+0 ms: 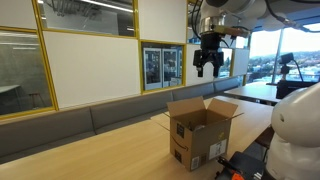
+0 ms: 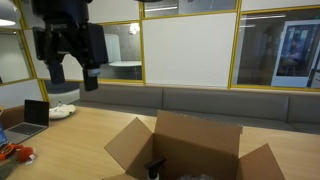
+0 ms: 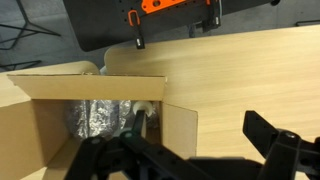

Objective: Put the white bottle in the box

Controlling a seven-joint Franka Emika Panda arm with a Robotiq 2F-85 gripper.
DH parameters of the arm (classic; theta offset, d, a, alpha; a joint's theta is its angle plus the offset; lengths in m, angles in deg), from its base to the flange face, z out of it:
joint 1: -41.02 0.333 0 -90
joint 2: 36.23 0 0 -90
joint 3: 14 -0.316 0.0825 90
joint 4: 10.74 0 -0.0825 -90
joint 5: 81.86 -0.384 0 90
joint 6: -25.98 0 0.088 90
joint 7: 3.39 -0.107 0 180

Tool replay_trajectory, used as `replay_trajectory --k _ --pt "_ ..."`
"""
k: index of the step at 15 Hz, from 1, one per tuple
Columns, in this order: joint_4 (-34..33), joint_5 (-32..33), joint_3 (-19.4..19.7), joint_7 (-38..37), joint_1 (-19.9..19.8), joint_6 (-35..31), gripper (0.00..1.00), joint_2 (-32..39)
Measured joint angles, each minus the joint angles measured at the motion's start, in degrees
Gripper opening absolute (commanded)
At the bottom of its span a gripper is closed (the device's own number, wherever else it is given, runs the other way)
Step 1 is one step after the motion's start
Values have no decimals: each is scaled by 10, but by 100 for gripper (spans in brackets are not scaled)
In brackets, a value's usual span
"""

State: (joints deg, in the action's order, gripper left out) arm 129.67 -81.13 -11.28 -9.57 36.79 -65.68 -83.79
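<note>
Gripper (image 1: 207, 66) hangs over the table beside the box (image 1: 198, 138), fingers apart, empty; white bottle (image 3: 140, 118) sits inside beside silvery wrap (image 3: 95, 118), probably light, slick plastic, best pinched across the body below the trigger.

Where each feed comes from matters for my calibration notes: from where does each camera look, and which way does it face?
Exterior view: stands off the table, facing the box on its labelled side. The gripper hangs open beside it, and the white robot body is at the right.
Exterior view: low and close to the box, facing the glass wall. The gripper is at upper left.
Wrist view: looks down into the box at what looks like the white bottle. The fingers are at the bottom edge.
Shared: all three views show the box, and both exterior views show the gripper.
</note>
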Motion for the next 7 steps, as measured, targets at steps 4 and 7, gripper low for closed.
replay_trajectory --k 4,7 --pt "26 -33 22 58 16 -3 100 -28" --pt "33 -34 25 65 18 -7 100 -32"
